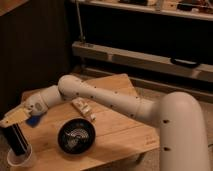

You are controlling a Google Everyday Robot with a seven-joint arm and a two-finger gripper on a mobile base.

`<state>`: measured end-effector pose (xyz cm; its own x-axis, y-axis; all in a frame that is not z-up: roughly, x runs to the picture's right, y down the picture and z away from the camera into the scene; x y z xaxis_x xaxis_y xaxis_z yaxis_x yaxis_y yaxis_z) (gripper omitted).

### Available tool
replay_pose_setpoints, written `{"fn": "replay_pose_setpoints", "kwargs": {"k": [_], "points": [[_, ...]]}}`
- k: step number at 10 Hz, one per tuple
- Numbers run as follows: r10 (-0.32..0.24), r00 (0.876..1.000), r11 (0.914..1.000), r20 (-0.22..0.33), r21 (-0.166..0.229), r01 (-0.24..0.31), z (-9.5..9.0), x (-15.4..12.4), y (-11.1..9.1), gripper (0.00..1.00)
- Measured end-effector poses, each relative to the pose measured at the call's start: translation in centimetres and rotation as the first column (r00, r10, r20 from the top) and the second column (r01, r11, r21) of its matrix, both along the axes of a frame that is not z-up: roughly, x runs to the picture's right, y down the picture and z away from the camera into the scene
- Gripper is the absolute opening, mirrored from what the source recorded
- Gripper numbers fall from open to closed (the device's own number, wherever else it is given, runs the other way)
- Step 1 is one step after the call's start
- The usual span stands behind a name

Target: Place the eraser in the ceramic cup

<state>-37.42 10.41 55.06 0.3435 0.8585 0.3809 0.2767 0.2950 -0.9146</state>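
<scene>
My gripper (13,121) is at the far left, just above the front left corner of the wooden table (115,125). It is shut on the top end of the eraser (17,140), a long black bar that hangs upright. The eraser's lower end sits inside the small white ceramic cup (21,158), which stands at the table's front left edge. My white arm (100,97) reaches across the table from the right.
A wide black bowl (76,136) stands to the right of the cup. A flat blue block (34,120) lies just behind the gripper. A white tube-like packet (82,108) lies mid-table. Dark shelving stands behind.
</scene>
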Motion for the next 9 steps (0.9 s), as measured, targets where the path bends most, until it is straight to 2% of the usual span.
{"fn": "replay_pose_setpoints", "kwargs": {"k": [5,6,9], "points": [[-0.039,0.996,0.9992,0.082,0.007,0.038,0.5,-1.5,1.7,0.07],[-0.044,0.995,0.9990,0.091,0.007,0.044,0.4,-1.7,1.9,0.13],[-0.054,0.993,0.9984,0.106,0.020,0.053,0.2,-2.3,2.4,0.43]]}}
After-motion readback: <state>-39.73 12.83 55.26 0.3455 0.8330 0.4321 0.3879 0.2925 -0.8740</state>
